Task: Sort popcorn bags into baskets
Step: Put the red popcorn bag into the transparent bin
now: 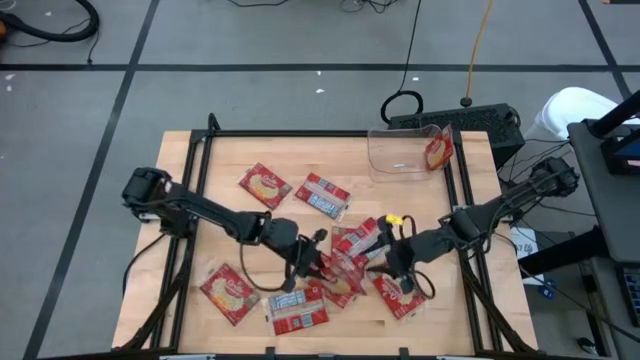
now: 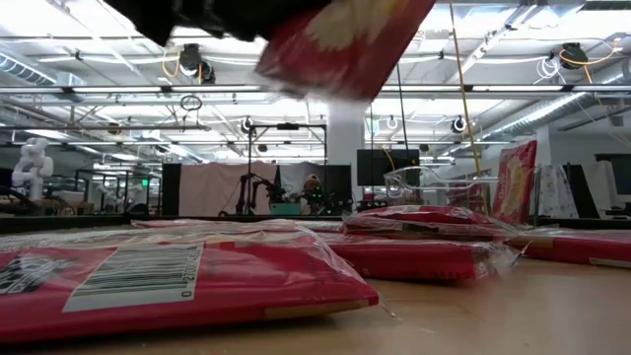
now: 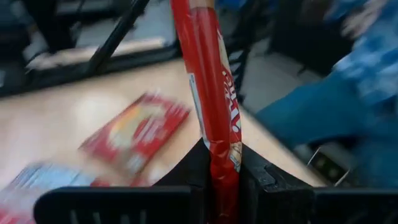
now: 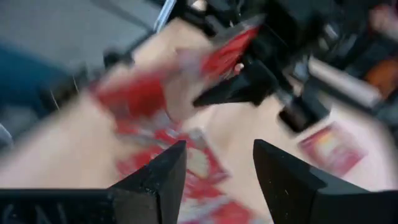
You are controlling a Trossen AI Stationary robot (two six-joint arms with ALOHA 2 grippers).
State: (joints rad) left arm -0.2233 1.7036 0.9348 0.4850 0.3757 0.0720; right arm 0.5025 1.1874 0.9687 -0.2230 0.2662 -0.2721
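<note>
Left tool (image 3: 221, 180), clamped edge-on on a bag (image 3: 208, 93) over the pile, has the bin (image 1: 400, 152) far across the tabletop (image 1: 230, 150), nearer the empty, open right tool (image 4: 217, 168).

Glossy red film wraps the packet (image 3: 214, 124) in my matt black plastic fingers (image 3: 273, 186), above the smooth wooden table (image 1: 220, 230).
</note>
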